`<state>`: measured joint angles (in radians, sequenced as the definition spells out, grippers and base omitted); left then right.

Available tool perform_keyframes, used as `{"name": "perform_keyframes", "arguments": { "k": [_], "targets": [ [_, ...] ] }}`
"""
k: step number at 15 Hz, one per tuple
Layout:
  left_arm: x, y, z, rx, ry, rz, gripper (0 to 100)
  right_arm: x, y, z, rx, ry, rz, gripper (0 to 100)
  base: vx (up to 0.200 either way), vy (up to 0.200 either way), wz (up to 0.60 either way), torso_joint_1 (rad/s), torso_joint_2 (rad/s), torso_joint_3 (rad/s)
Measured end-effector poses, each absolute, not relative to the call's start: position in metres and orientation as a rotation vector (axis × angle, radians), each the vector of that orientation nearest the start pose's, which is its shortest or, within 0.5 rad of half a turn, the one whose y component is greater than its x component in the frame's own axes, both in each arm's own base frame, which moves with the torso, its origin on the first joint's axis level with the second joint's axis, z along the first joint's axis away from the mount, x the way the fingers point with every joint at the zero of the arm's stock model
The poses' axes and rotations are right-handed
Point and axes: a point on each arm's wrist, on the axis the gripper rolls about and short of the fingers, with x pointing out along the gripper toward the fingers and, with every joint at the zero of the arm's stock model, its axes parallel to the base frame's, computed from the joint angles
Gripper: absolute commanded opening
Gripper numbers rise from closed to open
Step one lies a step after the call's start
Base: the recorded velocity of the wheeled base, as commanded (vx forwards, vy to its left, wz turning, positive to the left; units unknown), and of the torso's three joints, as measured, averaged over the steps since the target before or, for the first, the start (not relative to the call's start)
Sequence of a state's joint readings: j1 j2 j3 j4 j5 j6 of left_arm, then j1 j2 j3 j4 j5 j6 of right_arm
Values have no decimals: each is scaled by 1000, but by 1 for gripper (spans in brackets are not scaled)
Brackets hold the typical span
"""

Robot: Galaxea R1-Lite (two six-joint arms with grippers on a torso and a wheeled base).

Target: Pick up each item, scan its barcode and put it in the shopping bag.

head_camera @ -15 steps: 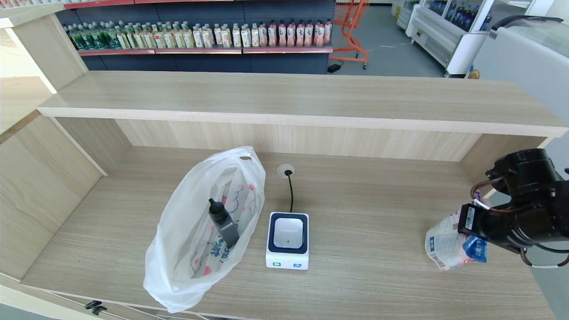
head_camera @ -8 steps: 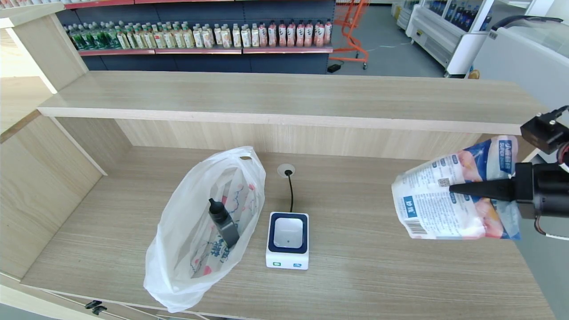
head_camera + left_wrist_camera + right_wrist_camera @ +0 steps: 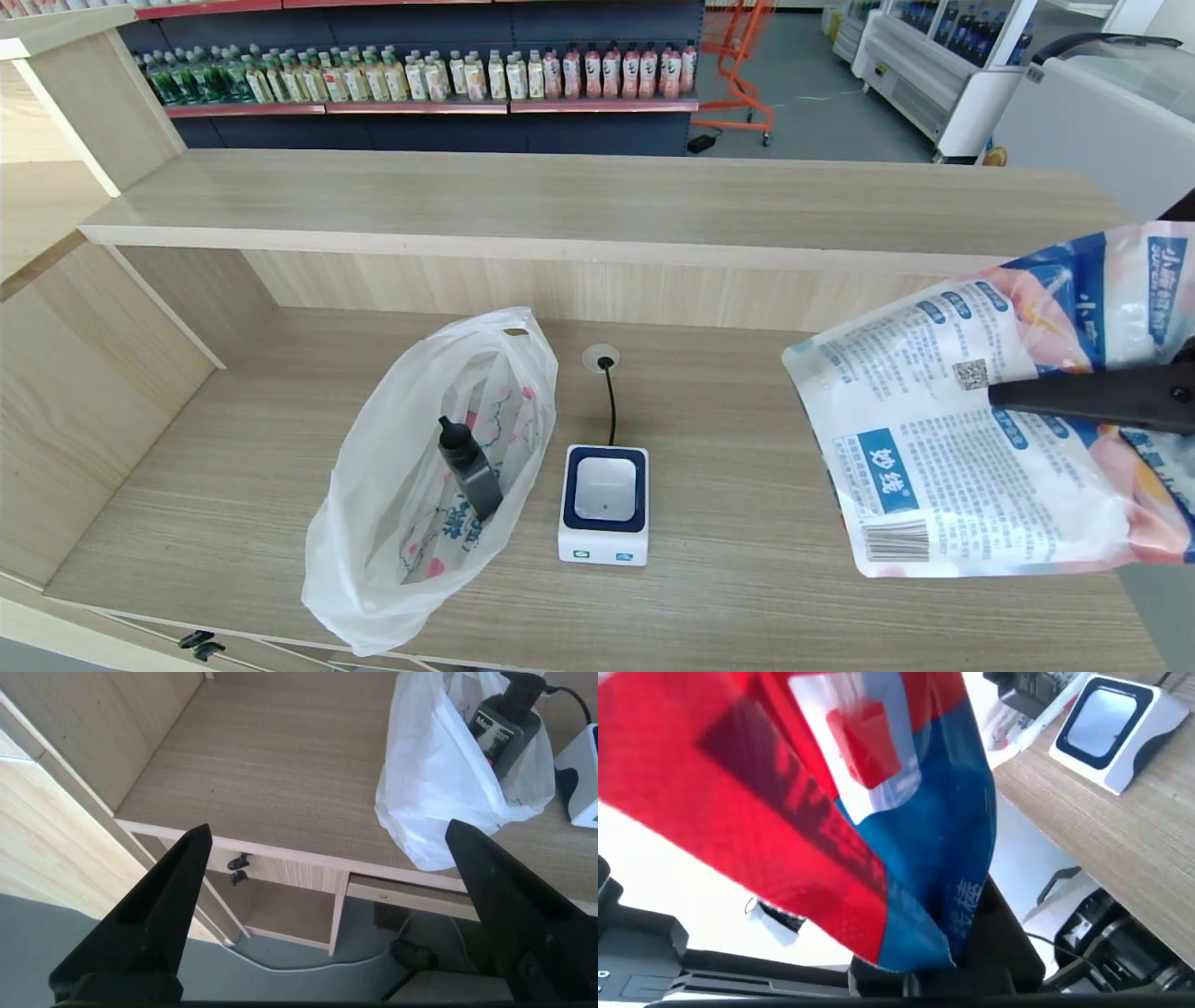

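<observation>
Gripping the blue, pink and white printed plastic pouch (image 3: 971,467) in my right tool (image 3: 1004,395) above the right end of the worktop (image 3: 747,420); I judge it unscanned. A dark grey bottle (image 3: 467,467) already lies in the white plastic shopping bag (image 3: 373,523) beside the white-and-navy scanner (image 3: 605,504). My left tool (image 3: 327,831) gapes empty.

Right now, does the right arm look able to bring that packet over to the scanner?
Probably yes. The right gripper holds the packet up at the right end of the counter, with only bare wood between it and the scanner. The shopping bag sits on the scanner's other side.
</observation>
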<state>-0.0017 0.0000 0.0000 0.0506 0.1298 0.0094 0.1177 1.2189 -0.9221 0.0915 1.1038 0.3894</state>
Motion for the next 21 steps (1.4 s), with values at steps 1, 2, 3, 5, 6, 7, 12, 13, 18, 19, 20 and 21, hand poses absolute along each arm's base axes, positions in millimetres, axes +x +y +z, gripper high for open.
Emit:
{"name": "perform_keyframes", "arguments": {
  "k": [1, 2, 3, 5, 6, 7, 12, 13, 18, 19, 20, 21],
  "targets": [
    [-23, 3, 70, 13, 51, 128, 100, 164, 41, 270, 542, 606, 1133, 0, 0, 0, 0, 0, 0, 0],
    [-23, 3, 70, 13, 51, 129, 100, 162, 42, 271, 565, 622, 1135, 0, 0, 0, 0, 0, 0, 0],
    [-23, 3, 70, 13, 51, 128, 100, 160, 43, 272, 571, 625, 1142, 0, 0, 0, 0, 0, 0, 0],
    [-23, 3, 70, 13, 51, 128, 100, 156, 43, 274, 585, 634, 1161, 0, 0, 0, 0, 0, 0, 0],
    [-23, 3, 70, 13, 51, 128, 100, 155, 43, 275, 605, 647, 1171, 0, 0, 0, 0, 0, 0, 0],
    [-23, 3, 70, 13, 51, 128, 100, 153, 43, 276, 619, 657, 1181, 0, 0, 0, 0, 0, 0, 0],
    [-23, 3, 70, 13, 51, 128, 100, 148, 43, 276, 626, 659, 1185, 0, 0, 0, 0, 0, 0, 0],
    [-23, 3, 70, 13, 51, 128, 100, 147, 43, 277, 626, 658, 1185, 0, 0, 0, 0, 0, 0, 0],
    [-23, 3, 70, 13, 51, 128, 100, 145, 42, 277, 623, 652, 1189, 0, 0, 0, 0, 0, 0, 0],
    [-23, 3, 70, 13, 51, 128, 100, 145, 42, 278, 622, 651, 1189, 0, 0, 0, 0, 0, 0, 0],
    [-23, 3, 70, 13, 51, 128, 100, 144, 42, 278, 621, 649, 1190, 0, 0, 0, 0, 0, 0, 0],
    [-23, 3, 70, 13, 51, 128, 100, 144, 42, 278, 620, 647, 1190, 0, 0, 0, 0, 0, 0, 0]
  ]
}}
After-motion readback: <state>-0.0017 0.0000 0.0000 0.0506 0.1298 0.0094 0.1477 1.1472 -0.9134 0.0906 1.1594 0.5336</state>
